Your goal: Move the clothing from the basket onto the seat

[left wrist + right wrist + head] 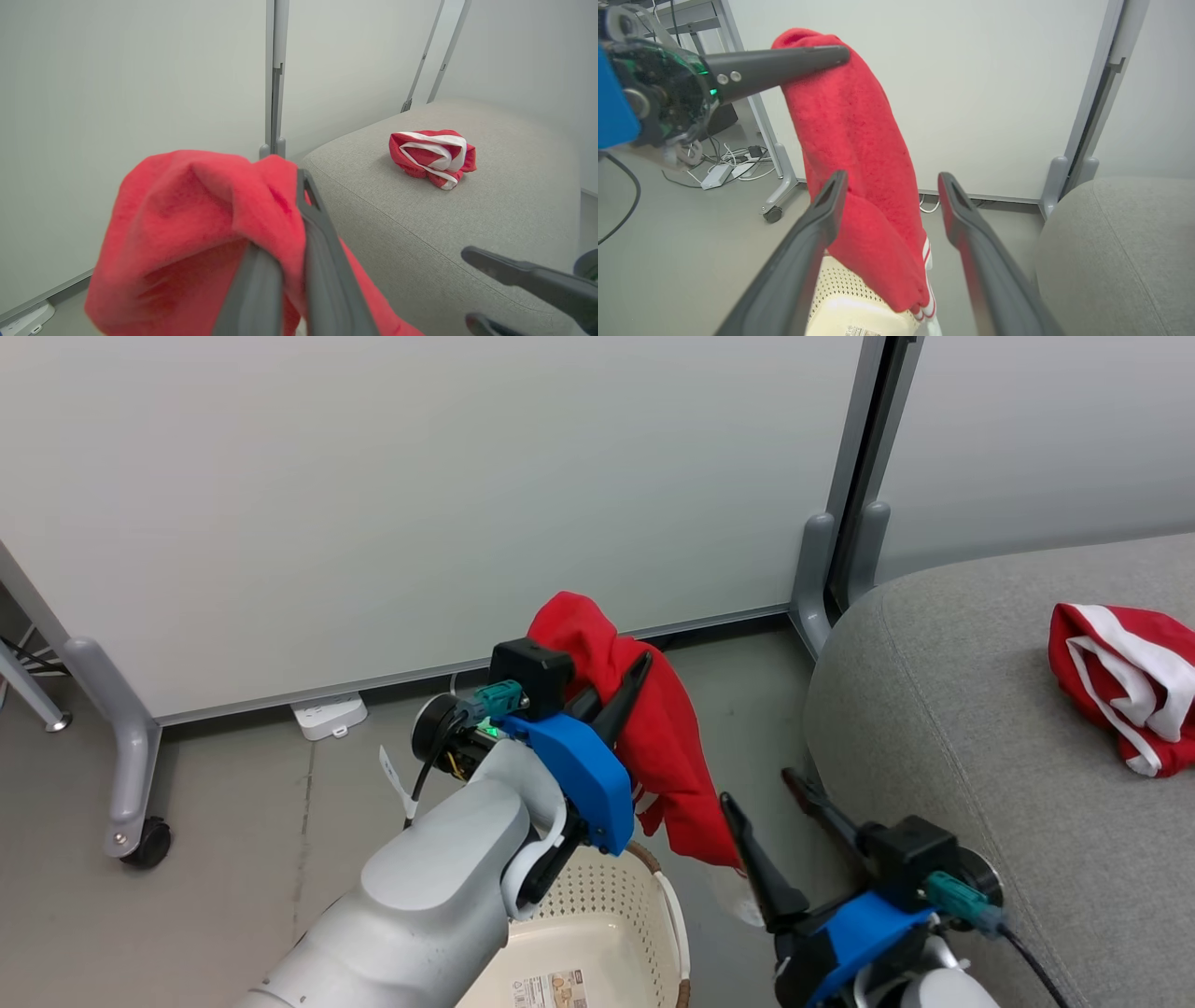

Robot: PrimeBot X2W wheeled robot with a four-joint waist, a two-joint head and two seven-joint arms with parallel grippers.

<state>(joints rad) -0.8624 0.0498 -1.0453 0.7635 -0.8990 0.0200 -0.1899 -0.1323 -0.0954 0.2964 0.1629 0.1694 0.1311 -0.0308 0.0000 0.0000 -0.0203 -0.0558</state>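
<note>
My left gripper (621,686) is shut on a red garment of the clothing (663,747), held up over the floor. The garment hangs down toward the cream basket (607,915) below. In the left wrist view the cloth (187,219) drapes over my left gripper (285,205). My right gripper (759,787) stands open and empty beside the hanging cloth, its fingers (822,210) framing the garment (850,121) above the basket (845,294). A second red and white garment (1120,672) lies crumpled on the grey seat (980,709) at the right.
White partition panels stand behind on grey feet with a caster (145,845). A power strip (327,714) lies at the wall's base, and cables (733,163) trail on the floor to the left. The seat's rounded corner (1120,242) is close to my right gripper.
</note>
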